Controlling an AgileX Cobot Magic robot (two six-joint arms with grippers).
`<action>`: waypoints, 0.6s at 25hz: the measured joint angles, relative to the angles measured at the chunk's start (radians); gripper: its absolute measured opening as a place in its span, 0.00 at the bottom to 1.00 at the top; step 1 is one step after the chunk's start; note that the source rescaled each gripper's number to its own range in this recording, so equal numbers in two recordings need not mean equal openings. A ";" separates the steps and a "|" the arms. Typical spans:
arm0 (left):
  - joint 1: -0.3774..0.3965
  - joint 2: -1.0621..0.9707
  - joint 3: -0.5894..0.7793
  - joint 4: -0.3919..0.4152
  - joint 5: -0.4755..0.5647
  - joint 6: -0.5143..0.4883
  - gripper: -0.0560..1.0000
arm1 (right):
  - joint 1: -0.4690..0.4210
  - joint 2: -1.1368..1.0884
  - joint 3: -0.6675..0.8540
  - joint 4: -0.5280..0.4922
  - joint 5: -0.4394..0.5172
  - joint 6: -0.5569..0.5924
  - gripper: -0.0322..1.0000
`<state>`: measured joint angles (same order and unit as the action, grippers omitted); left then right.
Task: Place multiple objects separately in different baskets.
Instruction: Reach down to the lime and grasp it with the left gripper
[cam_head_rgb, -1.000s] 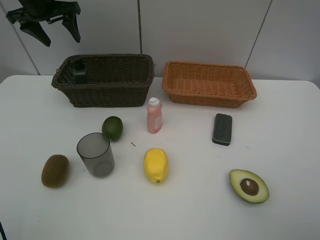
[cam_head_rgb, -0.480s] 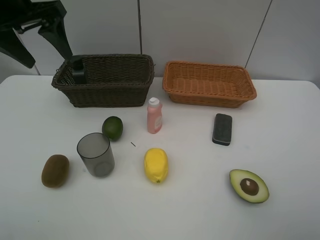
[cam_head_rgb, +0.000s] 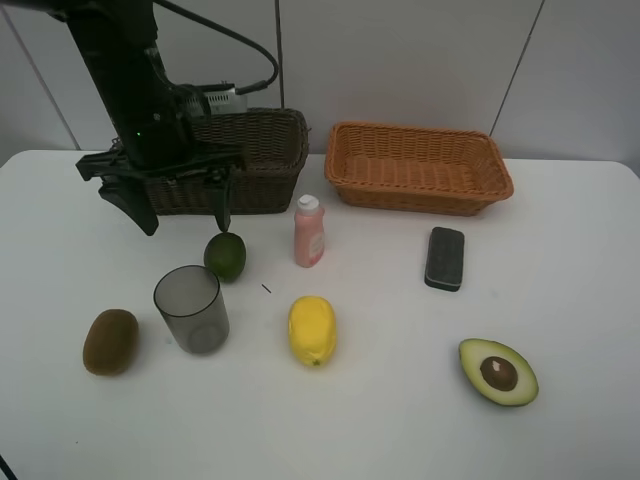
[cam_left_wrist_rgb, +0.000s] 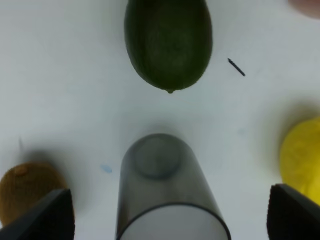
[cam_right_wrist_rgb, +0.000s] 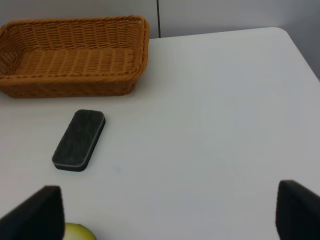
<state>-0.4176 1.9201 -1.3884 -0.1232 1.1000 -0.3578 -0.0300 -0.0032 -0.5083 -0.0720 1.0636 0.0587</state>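
My left gripper (cam_head_rgb: 180, 208) is open, low over the table in front of the dark brown basket (cam_head_rgb: 262, 150), just behind the grey cup (cam_head_rgb: 190, 308) and the green lime (cam_head_rgb: 225, 256). Its wrist view shows the lime (cam_left_wrist_rgb: 168, 42), cup (cam_left_wrist_rgb: 167, 190), kiwi (cam_left_wrist_rgb: 25, 187) and lemon (cam_left_wrist_rgb: 302, 155). The kiwi (cam_head_rgb: 110, 341), lemon (cam_head_rgb: 312, 330), pink bottle (cam_head_rgb: 309, 232), eraser (cam_head_rgb: 445, 258) and avocado half (cam_head_rgb: 498, 371) lie on the table. The arm hides the pump bottle. My right gripper (cam_right_wrist_rgb: 167, 212) is open, off to the side of the eraser (cam_right_wrist_rgb: 79, 140) and orange basket (cam_right_wrist_rgb: 75, 55).
The orange-tan basket (cam_head_rgb: 418, 165) stands at the back right, next to the dark one. The white table (cam_head_rgb: 570, 300) has its right edge close to the right gripper's view. A small dark speck (cam_head_rgb: 266, 289) lies between the lime and the lemon.
My left arm has swung down from high at the back left to low in front of the dark basket, with its open gripper now behind the cup and lime. The objects have not moved.
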 joint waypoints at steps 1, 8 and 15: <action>0.000 0.021 0.000 0.001 -0.010 -0.002 0.99 | 0.000 0.000 0.000 0.000 0.000 0.000 1.00; 0.000 0.146 0.000 0.002 -0.162 -0.027 0.99 | 0.000 0.000 0.000 0.000 0.000 0.000 1.00; -0.001 0.204 0.001 -0.001 -0.283 -0.031 0.99 | 0.000 0.000 0.000 0.000 0.000 0.000 1.00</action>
<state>-0.4184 2.1241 -1.3874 -0.1241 0.8167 -0.3889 -0.0300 -0.0032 -0.5083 -0.0720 1.0636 0.0587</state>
